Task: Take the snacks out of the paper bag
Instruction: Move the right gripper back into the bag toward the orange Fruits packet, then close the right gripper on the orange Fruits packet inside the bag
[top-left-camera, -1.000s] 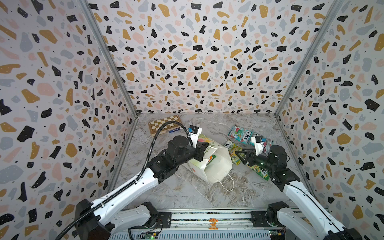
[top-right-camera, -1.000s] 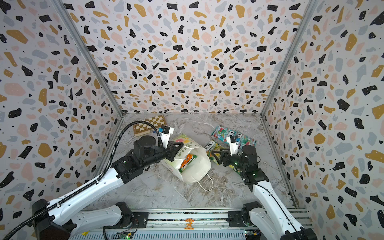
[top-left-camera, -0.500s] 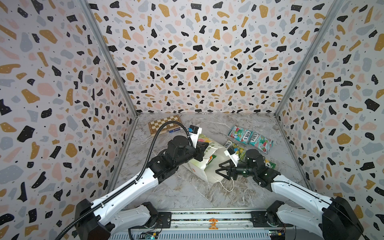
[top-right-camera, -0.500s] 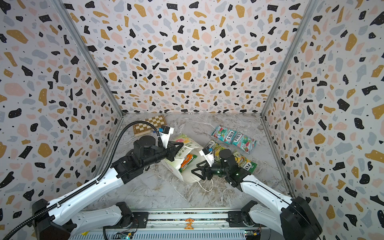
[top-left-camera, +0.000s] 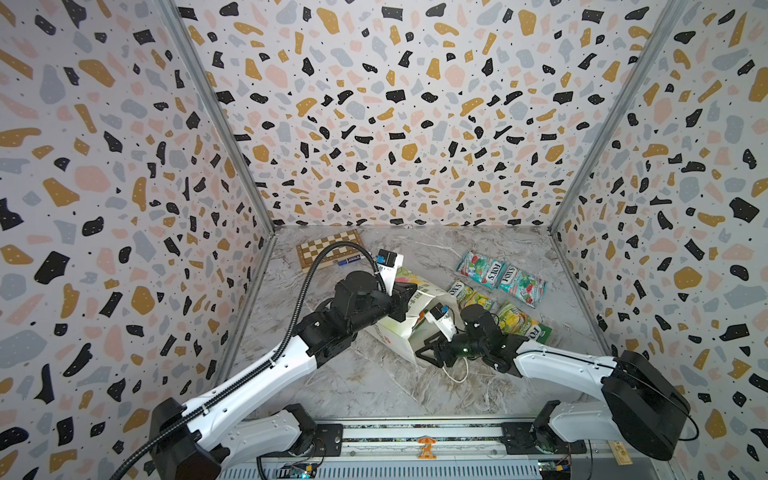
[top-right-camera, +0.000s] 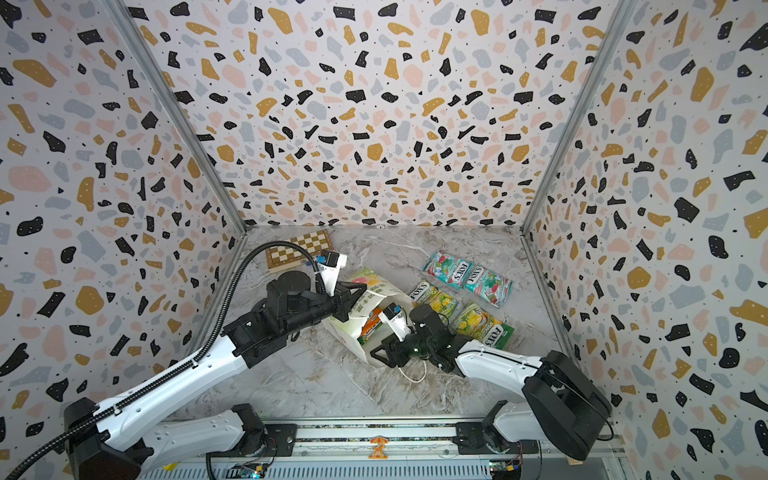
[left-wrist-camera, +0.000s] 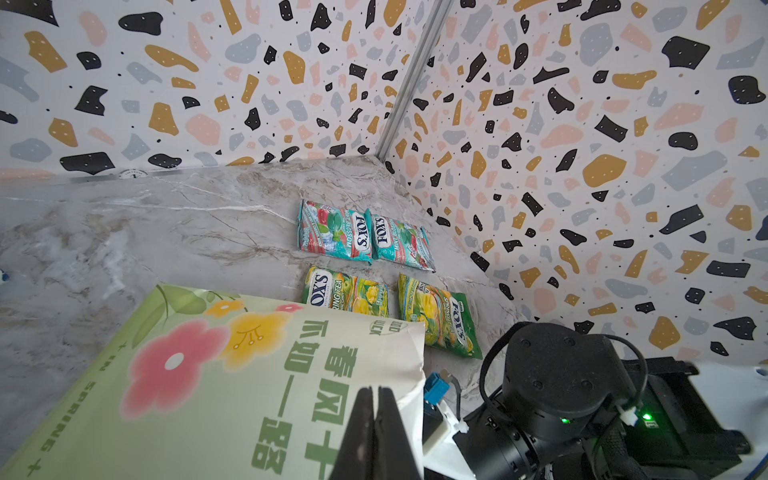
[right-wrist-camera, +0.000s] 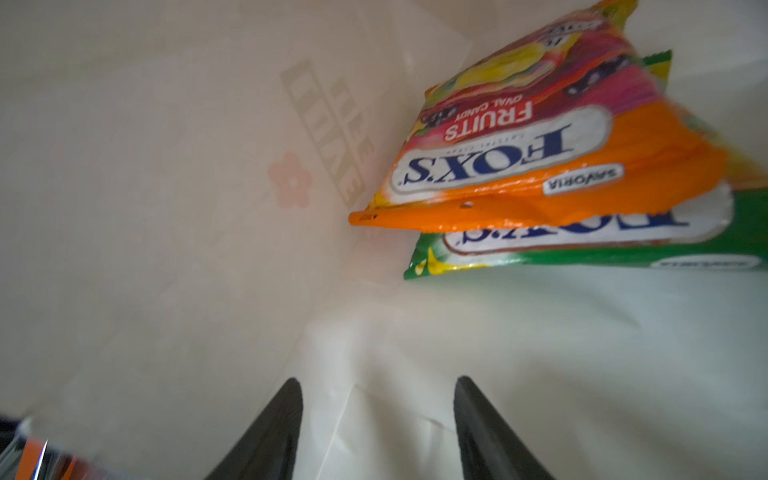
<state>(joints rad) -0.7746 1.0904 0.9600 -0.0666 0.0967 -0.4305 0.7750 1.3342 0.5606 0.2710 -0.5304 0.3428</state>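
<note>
**Bag mouth passable, packets deep inside**

Inside the paper bag (right-wrist-camera: 166, 208), a free stretch of bare white paper runs from the right gripper (right-wrist-camera: 378, 379), jaws spread, to the orange packet (right-wrist-camera: 540, 166) stacked on a green packet (right-wrist-camera: 582, 249). The left gripper (left-wrist-camera: 376, 390) pinches the bag's upper rim and crowds the mouth from above. A cord handle (top-left-camera: 458, 381) lies looped beside the mouth. Four loose packets (top-left-camera: 482, 268) occupy the table to the bag's right.

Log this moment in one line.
left gripper: shut on paper bag; right gripper: open, in bag mouth; inside: orange packet, green packet; out: four snacks
</note>
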